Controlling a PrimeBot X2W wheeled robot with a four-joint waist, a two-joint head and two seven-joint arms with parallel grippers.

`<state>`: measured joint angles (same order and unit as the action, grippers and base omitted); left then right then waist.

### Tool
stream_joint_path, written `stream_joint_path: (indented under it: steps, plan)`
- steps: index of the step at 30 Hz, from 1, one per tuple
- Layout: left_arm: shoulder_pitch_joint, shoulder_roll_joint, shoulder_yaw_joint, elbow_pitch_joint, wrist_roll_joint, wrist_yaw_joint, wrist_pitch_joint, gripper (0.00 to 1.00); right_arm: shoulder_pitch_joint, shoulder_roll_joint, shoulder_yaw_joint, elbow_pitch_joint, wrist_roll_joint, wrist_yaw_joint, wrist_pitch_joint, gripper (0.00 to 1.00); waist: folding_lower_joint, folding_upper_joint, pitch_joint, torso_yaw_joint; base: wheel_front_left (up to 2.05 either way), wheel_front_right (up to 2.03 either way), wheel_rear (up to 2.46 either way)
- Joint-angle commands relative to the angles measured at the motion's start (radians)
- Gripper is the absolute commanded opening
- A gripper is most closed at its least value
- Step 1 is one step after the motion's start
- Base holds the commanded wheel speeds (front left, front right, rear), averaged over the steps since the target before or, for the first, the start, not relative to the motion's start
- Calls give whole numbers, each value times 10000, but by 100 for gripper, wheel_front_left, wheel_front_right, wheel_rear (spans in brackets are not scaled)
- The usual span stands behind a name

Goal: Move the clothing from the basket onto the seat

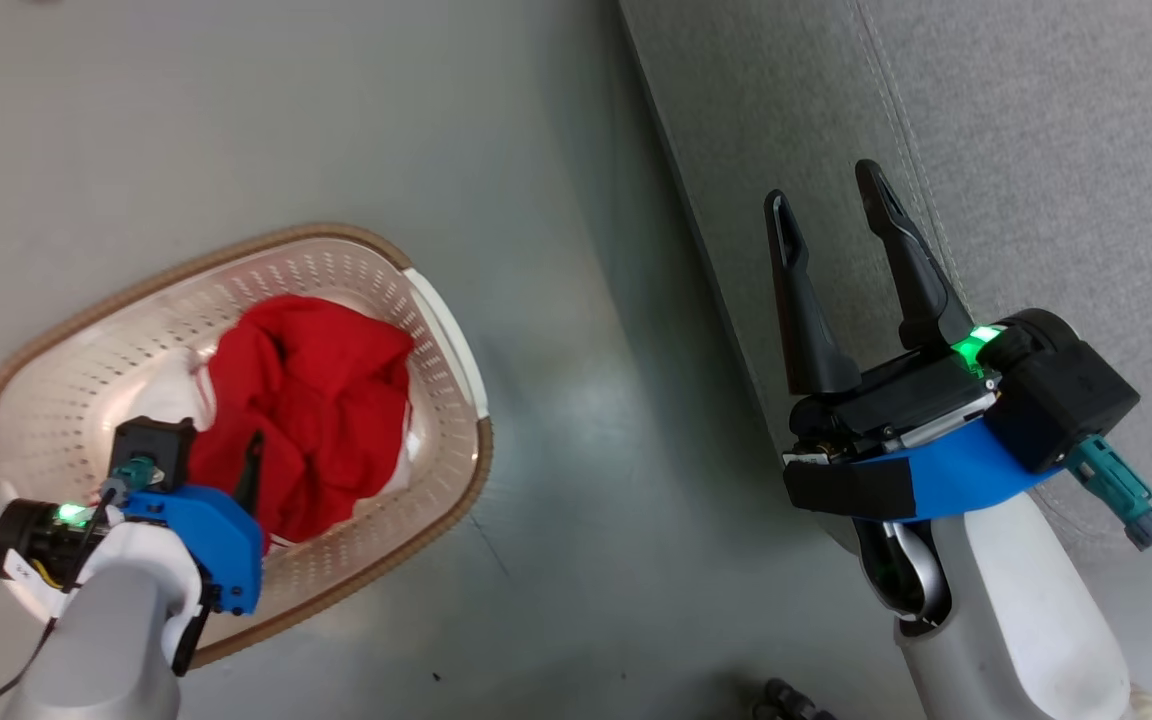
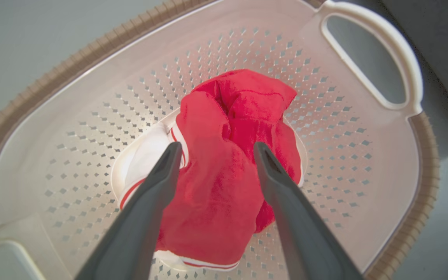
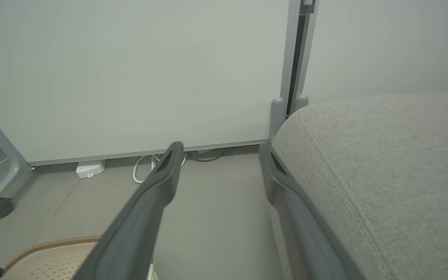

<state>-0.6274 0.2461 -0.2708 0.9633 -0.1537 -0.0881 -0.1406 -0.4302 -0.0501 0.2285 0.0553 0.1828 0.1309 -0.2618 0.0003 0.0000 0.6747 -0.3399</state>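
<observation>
Our left gripper [image 2: 218,147], fingers spread, hovers over the crumpled bright red, white-trimmed soft clothing [image 2: 243,101] heaped in the cream perforated plastic basket [image 2: 91,116], which is light, limp stuff, we judge, best pinched at its raised top fold, while our right gripper [image 1: 821,185], equally spread, hangs beside the grey upholstered seat [image 1: 1036,150].

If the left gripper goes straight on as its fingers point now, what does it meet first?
Most likely the red clothing in the basket; the open left gripper points at it, though depth is unclear.

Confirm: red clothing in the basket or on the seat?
Inside. The red clothing lies crumpled on the floor of the basket; the open left gripper points at it.
</observation>
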Motion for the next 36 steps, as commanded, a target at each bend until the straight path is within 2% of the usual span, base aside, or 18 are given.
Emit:
stream_joint_path:
  steps: [1,7,13,14,15,28,36]
  plan:
    - [-154,174,-62,83,69,-29,43,100,-154,-1,50,-63,36,-3,-41,100,-3,0,648,-522,0,0,0]
    - [-631,567,-100,485,133,128,213,100,-377,-1,191,-306,220,-3,-25,100,-3,0,1340,-658,0,0,0]
    - [-1078,651,-1,896,-48,316,483,100,-483,-4,300,-401,329,-3,-26,100,-3,0,1716,-709,0,0,0]
    - [-1129,650,-4,962,-52,330,539,47,-495,-4,305,-397,351,-3,-26,100,-3,0,1743,-713,0,0,0]
    - [-1184,642,-13,1020,-79,332,554,0,-501,-3,307,-386,370,-3,-26,100,-3,0,1759,-715,0,0,0]
    - [-1449,429,-242,1579,-217,158,286,0,-586,-4,267,-146,303,-3,-25,100,-3,0,1422,-563,0,0,0]
    - [-1110,-238,-400,2059,-424,39,-78,0,-174,-10,45,387,-197,-3,-25,100,-3,0,20,-16,0,0,0]
